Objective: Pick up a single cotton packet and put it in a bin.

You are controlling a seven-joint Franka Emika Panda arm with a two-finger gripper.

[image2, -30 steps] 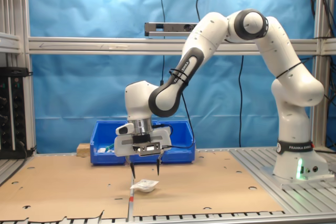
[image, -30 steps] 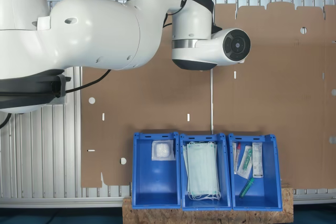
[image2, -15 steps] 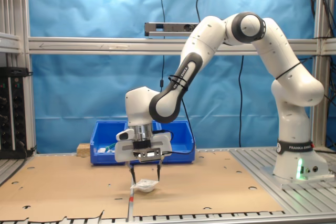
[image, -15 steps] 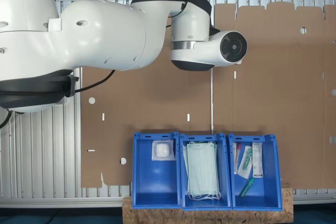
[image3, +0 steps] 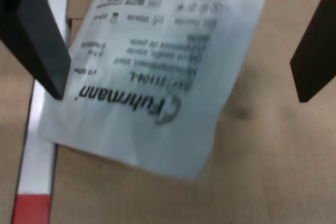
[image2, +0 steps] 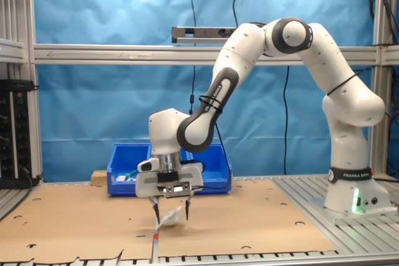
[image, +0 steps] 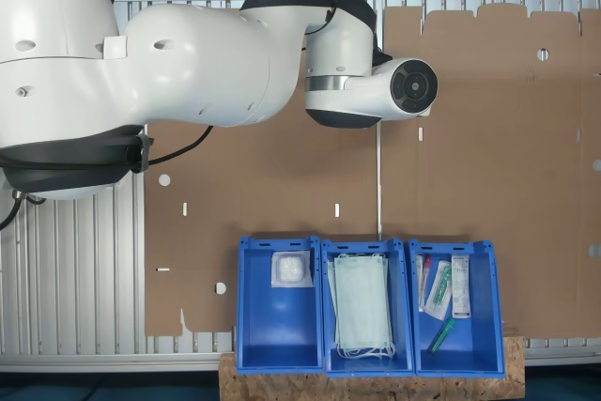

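Jaws spread wide, straddling cotton packet (image3: 152, 72) lower centre in second exterior view, low over cardboard-covered desk (image2: 262, 219), nothing gripped; positioned for pinch; bin (image: 279, 312) awaiting.

The packet (image3: 157, 77) carries a white label with dark print in the wrist view: a square code, rows of small symbols, several fine lines and one larger word, all blurred. In the second exterior view, a dark band (image2: 349, 174) on the arm's base bears white lettering. In the first exterior view, a long pack (image: 460, 286) shows print too small to read.
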